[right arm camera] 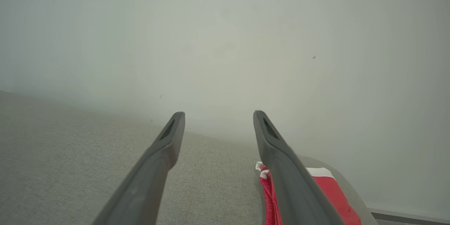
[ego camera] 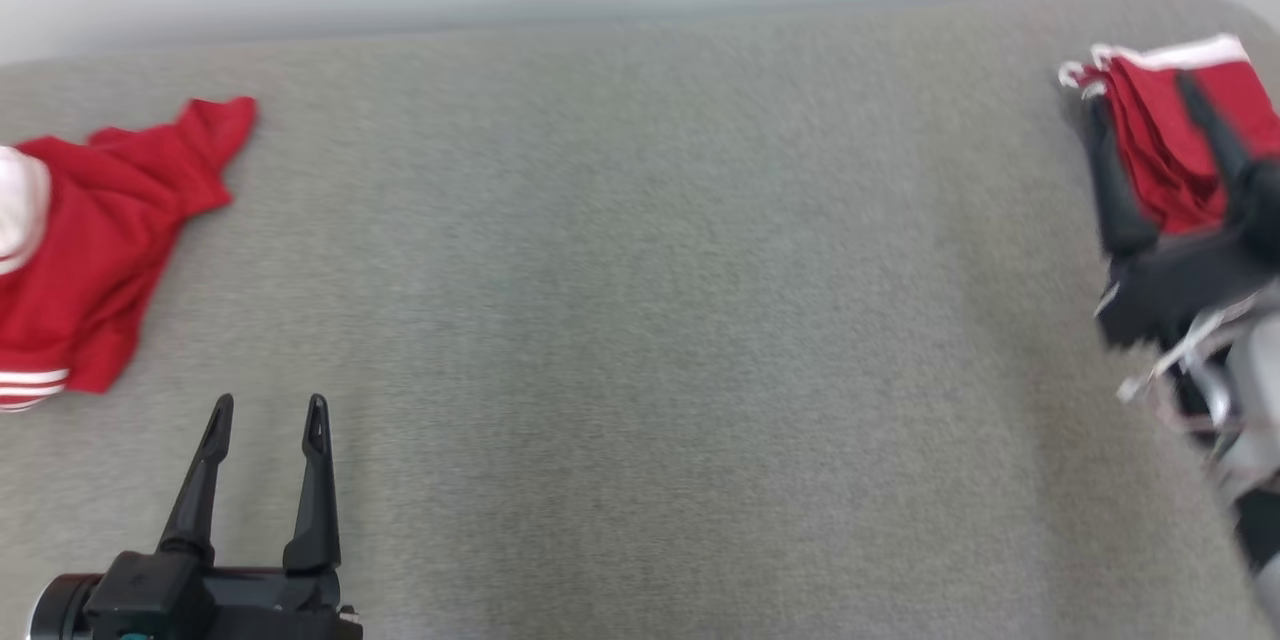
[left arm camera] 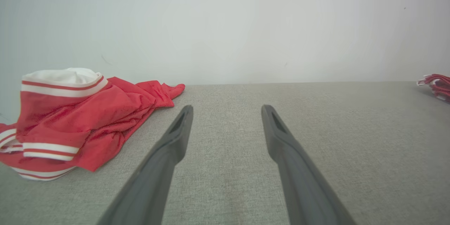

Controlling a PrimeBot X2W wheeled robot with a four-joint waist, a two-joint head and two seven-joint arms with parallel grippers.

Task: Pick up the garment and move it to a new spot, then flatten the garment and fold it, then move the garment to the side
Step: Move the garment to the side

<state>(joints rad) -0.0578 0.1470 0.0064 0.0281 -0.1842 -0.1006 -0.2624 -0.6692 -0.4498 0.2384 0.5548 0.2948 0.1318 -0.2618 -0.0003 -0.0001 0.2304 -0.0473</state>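
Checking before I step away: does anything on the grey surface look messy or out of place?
The red garment at the left edge lies crumpled in a heap, unlike the folded red pile at the far right. The left gripper and right gripper are open, holding nothing. Nothing looks spilled or damaged.

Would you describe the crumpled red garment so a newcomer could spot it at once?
On the grey fabric surface, look to the far left, beyond the left gripper. The crumpled red garment lies there in a loose heap with white striped trim, unlike the neatly folded red garment at far right.
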